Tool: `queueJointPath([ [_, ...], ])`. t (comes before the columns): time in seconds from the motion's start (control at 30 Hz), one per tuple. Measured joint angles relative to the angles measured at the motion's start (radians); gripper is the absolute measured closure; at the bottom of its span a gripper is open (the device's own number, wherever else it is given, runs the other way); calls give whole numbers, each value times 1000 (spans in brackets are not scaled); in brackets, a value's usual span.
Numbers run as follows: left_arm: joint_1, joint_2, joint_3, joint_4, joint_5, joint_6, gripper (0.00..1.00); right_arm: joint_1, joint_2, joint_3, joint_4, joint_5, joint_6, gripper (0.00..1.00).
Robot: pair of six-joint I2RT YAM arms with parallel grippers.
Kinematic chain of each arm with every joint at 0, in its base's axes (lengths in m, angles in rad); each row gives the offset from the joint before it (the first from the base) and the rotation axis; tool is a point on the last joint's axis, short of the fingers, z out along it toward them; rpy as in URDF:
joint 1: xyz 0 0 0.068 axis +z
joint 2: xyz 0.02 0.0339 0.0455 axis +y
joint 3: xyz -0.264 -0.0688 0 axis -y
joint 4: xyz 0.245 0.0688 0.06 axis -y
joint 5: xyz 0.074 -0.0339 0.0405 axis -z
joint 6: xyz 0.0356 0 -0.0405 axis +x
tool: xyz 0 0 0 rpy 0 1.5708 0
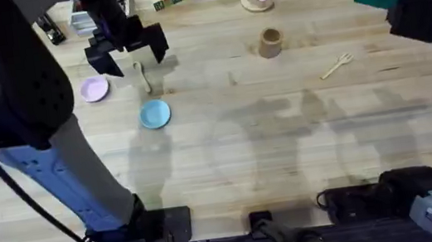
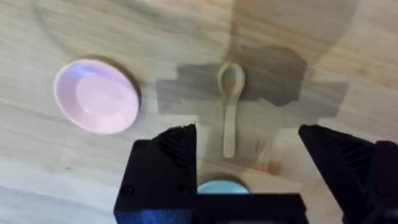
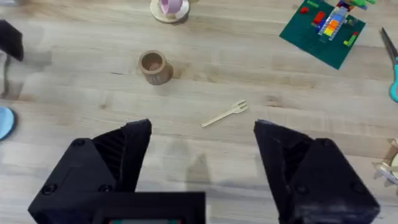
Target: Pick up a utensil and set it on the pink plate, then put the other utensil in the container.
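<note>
Hovering left gripper (image 2: 249, 155) above spoon (image 2: 230, 106).

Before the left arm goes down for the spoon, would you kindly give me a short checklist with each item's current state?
1. Left gripper open: ok.
2. Spoon lying flat on the table, handle between the open fingers: ok.
3. Pink plate bare and beside the spoon: ok.
4. Blue plate apart from the spoon: ok.
5. Fork still on the table, right gripper open and away from it: ok.
6. Wooden cup upright: ok; whether anything lies inside: cannot tell.
</note>
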Motion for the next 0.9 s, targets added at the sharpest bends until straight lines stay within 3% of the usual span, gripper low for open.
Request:
queueJointPath([
  [0.33, 0, 10, -49, 72, -9, -56, 8, 0, 0, 0, 0, 0, 0, 6],
  [0.9, 0, 10, -124, 162, -18, -72, 6, 0, 0, 0, 0, 0, 0, 5],
])
